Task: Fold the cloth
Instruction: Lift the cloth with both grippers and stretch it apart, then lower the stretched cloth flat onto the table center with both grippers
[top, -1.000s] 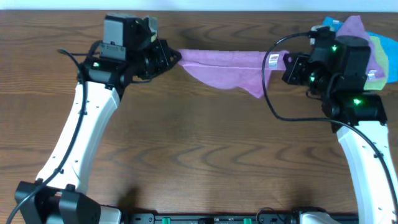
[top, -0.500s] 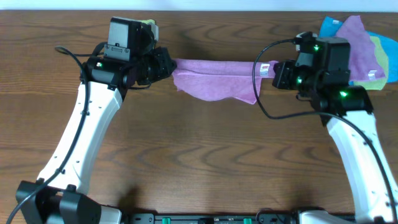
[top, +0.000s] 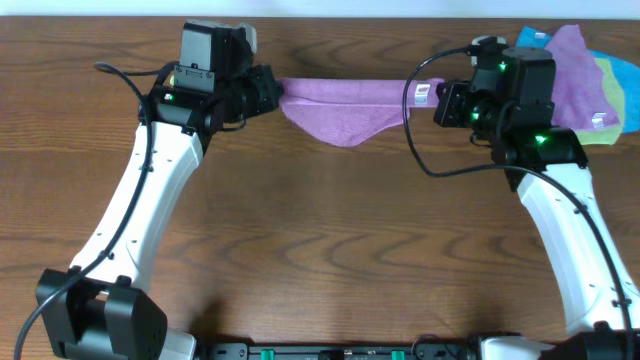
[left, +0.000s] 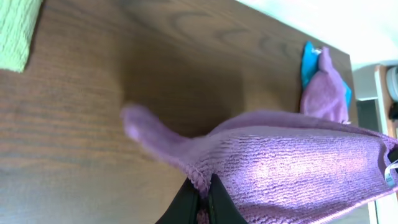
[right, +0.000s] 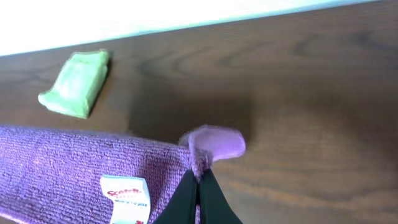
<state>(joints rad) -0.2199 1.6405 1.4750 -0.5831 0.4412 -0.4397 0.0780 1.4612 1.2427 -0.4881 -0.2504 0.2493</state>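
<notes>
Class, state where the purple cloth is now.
In the overhead view the cloth hangs stretched between the left gripper and right gripper, near the far edge of the table, left of the towel pile.

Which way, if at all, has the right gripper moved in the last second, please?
Yes. In the overhead view the right gripper, shut on the cloth, has moved inward, away from the towel pile at the far right.

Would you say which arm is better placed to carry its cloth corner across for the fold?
Probably left: the left end effector and right end effector both pinch cloth corners, but the right arm sits beside the towel pile.
</notes>
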